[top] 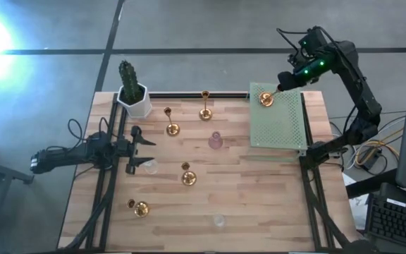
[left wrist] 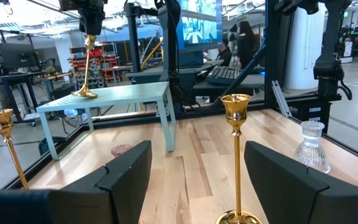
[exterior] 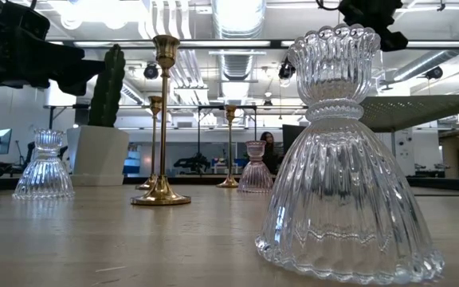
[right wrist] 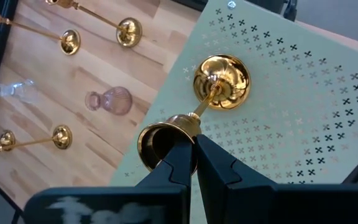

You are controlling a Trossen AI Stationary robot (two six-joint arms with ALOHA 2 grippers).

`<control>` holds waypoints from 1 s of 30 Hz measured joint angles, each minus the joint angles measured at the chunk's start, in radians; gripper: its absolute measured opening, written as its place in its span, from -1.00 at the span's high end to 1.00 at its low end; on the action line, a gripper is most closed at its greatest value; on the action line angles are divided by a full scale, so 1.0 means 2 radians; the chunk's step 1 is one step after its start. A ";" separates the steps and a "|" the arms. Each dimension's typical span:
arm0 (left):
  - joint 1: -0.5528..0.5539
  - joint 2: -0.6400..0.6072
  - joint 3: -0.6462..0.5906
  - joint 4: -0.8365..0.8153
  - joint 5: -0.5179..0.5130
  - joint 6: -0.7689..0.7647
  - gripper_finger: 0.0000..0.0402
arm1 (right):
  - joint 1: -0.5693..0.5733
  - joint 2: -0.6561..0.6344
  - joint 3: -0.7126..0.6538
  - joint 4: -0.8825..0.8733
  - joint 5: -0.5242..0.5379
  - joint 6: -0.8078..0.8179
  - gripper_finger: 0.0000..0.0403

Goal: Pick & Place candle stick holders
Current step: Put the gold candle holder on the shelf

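One gold candle stick holder (right wrist: 219, 84) stands on the green perforated mat (top: 280, 125), our right gripper (right wrist: 194, 155) pinching its cup rim. Seven more holders remain on the bare wood beside the mat, where our left gripper (top: 144, 148) waits, jaws spread.

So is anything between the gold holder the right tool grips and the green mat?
No. The right tool grips the gold holder at its cup, and its base already rests on the green mat.

We see a big clear glass holder (exterior: 347, 159) very near on the wooden table (exterior: 134, 247). Behind it, a tall gold holder (exterior: 162, 119) stands upright beside the white cactus pot (exterior: 100, 155).
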 joint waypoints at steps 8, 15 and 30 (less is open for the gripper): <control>0.000 0.000 0.000 0.000 0.000 0.000 -0.30 | 0.000 0.000 0.000 0.000 0.011 -0.007 0.87; 0.000 0.000 0.000 0.000 0.000 0.000 -0.30 | 0.000 0.000 0.001 0.000 0.011 -0.008 0.57; 0.000 0.000 0.000 0.000 0.000 0.000 -0.30 | 0.000 0.001 0.018 0.000 0.012 -0.019 0.17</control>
